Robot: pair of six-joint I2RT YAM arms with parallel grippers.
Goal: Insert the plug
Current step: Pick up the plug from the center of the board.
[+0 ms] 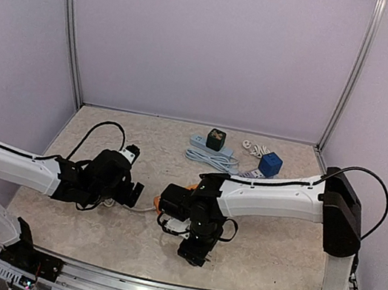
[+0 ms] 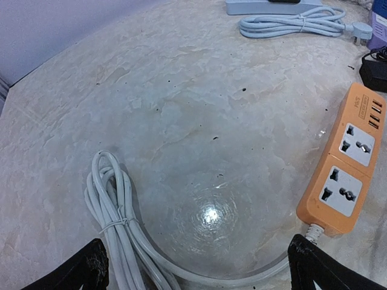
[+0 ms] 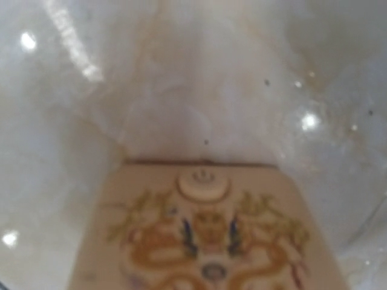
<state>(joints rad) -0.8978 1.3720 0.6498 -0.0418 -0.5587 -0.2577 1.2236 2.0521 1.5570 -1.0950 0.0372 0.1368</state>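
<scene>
— While the left fingertips (image 2: pixel 91 269) sit at the bottom corners of their own camera's view, how do they stand?
— Spread wide, with white cable on the table (image 2: pixel 199 121) between them; the left gripper (image 2: pixel 202 272) holds nothing.
— What lies just beyond them?
— Near one fingertip is a tied bundle of white cable (image 2: pixel 112 229). Its lead curves across to the near end of the orange power strip (image 2: pixel 347 169). That strip lies flat and face up, showing two universal sockets and a row of USB ports.
— And the right gripper (image 1: pixel 194 255)?
— Its fingers do not show in its wrist view, and from above they are a dark mass. I cannot tell whether they are spread or pinching. Close under that camera is a blurred cream block (image 3: pixel 205 241) with a round power button and a gold ornament; I cannot tell whether it is the plug.
— Is any plug in plain sight?
— Yes, a white plug (image 2: pixel 361 30) lies at the far side, at the end of a coiled pale cable (image 2: pixel 290 23). Both are beside a grey strip (image 1: pixel 211 148) carrying a dark cube (image 1: pixel 215 139). A blue cube (image 1: pixel 271 164) stands near them.
</scene>
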